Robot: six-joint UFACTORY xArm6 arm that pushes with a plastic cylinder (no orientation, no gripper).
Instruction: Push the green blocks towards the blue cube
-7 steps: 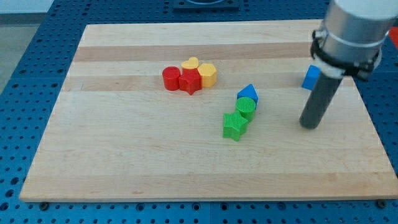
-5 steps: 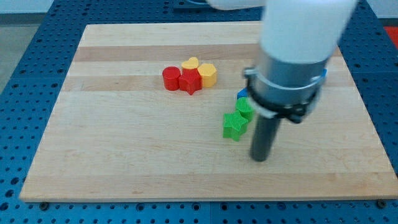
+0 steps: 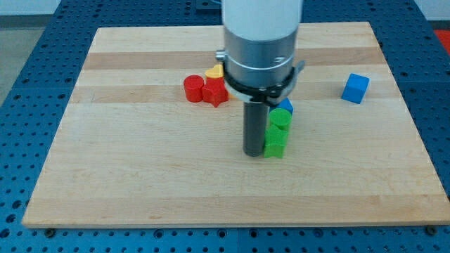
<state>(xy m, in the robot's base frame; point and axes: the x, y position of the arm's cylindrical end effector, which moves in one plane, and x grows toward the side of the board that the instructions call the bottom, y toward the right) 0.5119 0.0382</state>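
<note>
My tip [image 3: 253,153] rests on the wooden board [image 3: 140,183] near its centre, directly against the left side of the lower green block [image 3: 275,145]. That block is star-shaped, though the rod partly covers it. A second green block [image 3: 280,118], rounded on top, sits just behind it on the far side, touching it. Behind that pair, a blue block [image 3: 286,105] shows only as a small corner; its shape cannot be told.

The blue cube [image 3: 356,88] stands well apart to the right of the green blocks, toward the far right of the board.

To the left of the rod, a red cylinder [image 3: 193,89] touches a red block [image 3: 215,92] of star-like outline. A yellow block [image 3: 214,72] lies just behind them, partly hidden by the arm.

The arm carries no jaws; it ends in the plain rod only.
</note>
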